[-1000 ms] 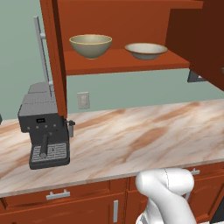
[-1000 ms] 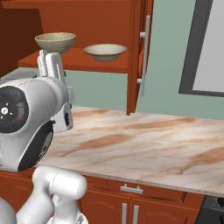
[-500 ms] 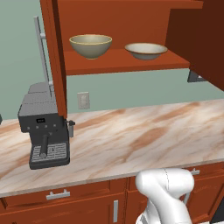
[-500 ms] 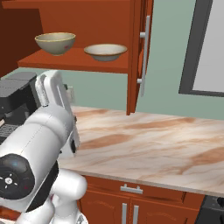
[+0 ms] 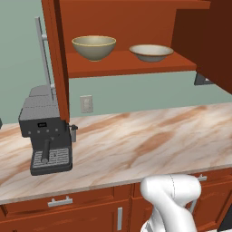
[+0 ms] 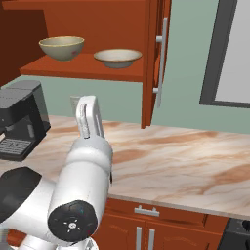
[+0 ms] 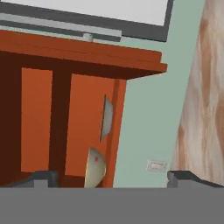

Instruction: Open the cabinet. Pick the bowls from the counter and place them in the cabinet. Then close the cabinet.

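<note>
- Gripper (image 7: 113,177) jaws are spread wide, with nothing held between them.
- Both bowls, the deep one (image 5: 94,47) and the shallow one (image 5: 151,52), are seen side by side on the shelf of the open cabinet (image 5: 131,18), above the counter (image 5: 149,140).
- Beside the left door, a coffee machine (image 5: 45,131) is seen.

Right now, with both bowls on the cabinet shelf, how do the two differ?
The deep bowl is taller and rounded; the shallow bowl is wider and flatter. The deep bowl sits nearer the left door, the shallow one toward the right door. Both are tan, upright and apart on the same shelf.
</note>
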You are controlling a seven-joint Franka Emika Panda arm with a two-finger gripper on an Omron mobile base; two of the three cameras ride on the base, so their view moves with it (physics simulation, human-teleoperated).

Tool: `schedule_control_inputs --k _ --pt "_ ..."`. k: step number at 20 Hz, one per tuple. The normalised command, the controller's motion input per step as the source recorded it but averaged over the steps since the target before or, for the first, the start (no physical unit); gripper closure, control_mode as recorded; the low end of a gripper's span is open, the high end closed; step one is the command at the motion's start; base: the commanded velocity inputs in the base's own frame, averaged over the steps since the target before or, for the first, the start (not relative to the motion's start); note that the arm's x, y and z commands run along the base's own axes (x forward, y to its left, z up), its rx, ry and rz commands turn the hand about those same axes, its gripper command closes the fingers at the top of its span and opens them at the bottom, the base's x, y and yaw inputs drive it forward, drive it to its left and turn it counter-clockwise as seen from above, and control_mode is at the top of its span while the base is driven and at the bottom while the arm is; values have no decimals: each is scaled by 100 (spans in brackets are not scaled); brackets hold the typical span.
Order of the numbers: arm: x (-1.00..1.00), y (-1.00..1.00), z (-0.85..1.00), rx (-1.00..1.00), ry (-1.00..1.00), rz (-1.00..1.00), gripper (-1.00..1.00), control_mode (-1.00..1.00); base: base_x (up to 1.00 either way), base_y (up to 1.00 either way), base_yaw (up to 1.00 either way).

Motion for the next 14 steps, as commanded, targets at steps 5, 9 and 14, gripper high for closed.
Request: schedule_control_inputs --k 5,9,14 --pt "-30 -29 -1 11 0 7 -100 -100 0 0 0" --pt "0 -56 0 8 0 10 -100 -100 0 0 0" --pt "-5 -60 0 10 6 13 -100 -100 0 0 0"
